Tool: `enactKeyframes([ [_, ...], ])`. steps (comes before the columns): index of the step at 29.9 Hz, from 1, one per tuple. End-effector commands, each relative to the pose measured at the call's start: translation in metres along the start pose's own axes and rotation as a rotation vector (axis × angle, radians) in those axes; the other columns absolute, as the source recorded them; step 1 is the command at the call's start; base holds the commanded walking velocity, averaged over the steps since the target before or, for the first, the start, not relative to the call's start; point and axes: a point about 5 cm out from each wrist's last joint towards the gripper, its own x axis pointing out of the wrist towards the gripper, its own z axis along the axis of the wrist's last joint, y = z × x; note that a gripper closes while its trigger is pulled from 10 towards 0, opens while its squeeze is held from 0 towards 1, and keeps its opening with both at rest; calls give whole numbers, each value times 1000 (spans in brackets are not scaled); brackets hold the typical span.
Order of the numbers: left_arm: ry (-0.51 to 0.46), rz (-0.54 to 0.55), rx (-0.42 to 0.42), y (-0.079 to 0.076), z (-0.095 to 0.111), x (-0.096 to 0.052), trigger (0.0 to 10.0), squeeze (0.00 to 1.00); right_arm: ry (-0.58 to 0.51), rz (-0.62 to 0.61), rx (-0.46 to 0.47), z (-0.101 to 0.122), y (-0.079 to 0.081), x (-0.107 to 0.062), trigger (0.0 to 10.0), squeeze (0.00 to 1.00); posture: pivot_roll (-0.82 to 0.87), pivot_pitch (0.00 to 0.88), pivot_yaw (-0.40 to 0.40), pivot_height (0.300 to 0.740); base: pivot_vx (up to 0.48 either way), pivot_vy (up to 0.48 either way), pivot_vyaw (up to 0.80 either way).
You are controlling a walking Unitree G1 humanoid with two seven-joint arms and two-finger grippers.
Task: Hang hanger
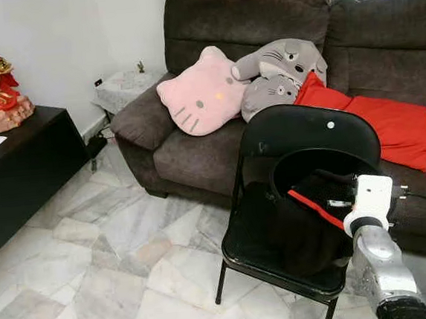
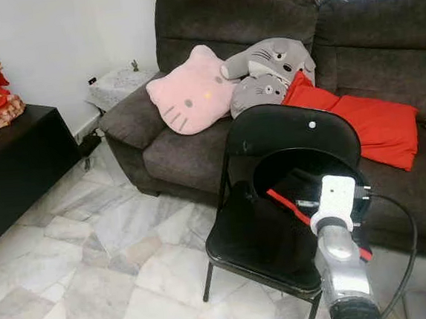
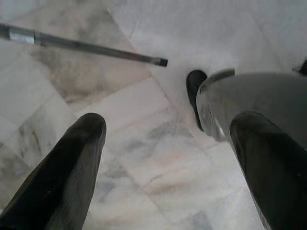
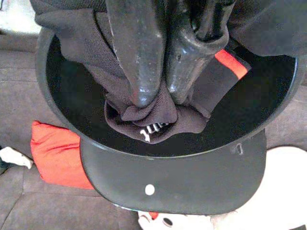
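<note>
The right gripper (image 4: pixel 158 93) reaches forward over the black chair (image 1: pixel 300 133), fingers pinched tight on a dark garment (image 4: pixel 153 117) with its red stripe (image 1: pixel 314 208) there, while the left gripper (image 3: pixel 168 143) hangs spread above the floor (image 1: pixel 116 250).

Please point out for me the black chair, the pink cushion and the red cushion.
chair (image 1: pixel 300 129), left eye view, on the backrest panel.
pink cushion (image 1: pixel 201 93), left eye view, on the middle of its face.
red cushion (image 1: pixel 389 125), left eye view, on its flat top.
</note>
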Motion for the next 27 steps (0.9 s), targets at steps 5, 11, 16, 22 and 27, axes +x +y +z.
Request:
enactKeyframes([
  [5,1,-5,3,-13,6,1,10000,0,-7,-17,2,5,-1,2,10000,1000,-21,0,49,740,0,0,0],
  [11,16,-1,-12,2,-6,-1,10000,0,-58,-90,-22,14,-9,-1,10000,1000,-22,0,50,740,0,0,0],
  [16,16,-2,-14,2,-6,-1,10000,0,-61,-101,-40,12,-10,-4,10000,1000,-24,0,48,740,0,0,0],
  [22,17,-4,-14,1,-8,-1,10000,0,-163,-26,-188,18,4,-25,10000,1000,-31,0,46,740,0,0,0],
  [27,19,-7,-11,0,-8,-1,10000,0,-169,70,-346,6,14,-49,10000,1000,-35,0,44,740,0,0,0],
])
